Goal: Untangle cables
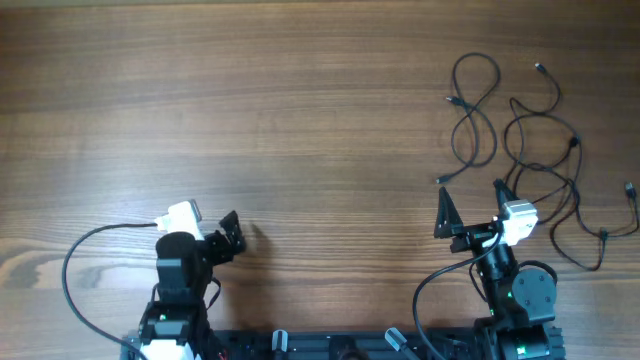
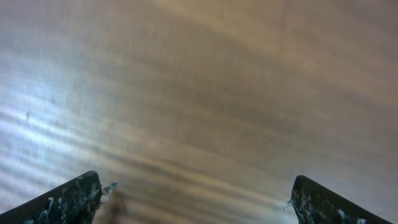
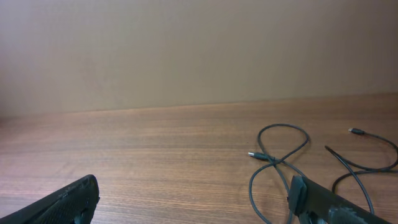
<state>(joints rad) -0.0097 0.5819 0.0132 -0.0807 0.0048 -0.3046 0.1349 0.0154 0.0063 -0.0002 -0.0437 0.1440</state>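
Thin black cables (image 1: 520, 140) lie in loose loops on the wooden table at the far right. One looped cable (image 1: 473, 105) with small plug ends lies left of a longer tangled one (image 1: 560, 170) that runs toward the right edge. My right gripper (image 1: 470, 210) is open and empty, just in front of the cables. In the right wrist view the looped cable (image 3: 277, 162) lies ahead near the right finger, and my gripper (image 3: 193, 199) holds nothing. My left gripper (image 1: 232, 235) is open and empty at the near left, far from the cables; its wrist view (image 2: 199, 199) shows only bare wood.
The wooden table (image 1: 250, 110) fills the view. A thick black robot cable (image 1: 80, 265) loops at the left arm's base. A plain wall (image 3: 186, 50) stands beyond the table's far edge in the right wrist view.
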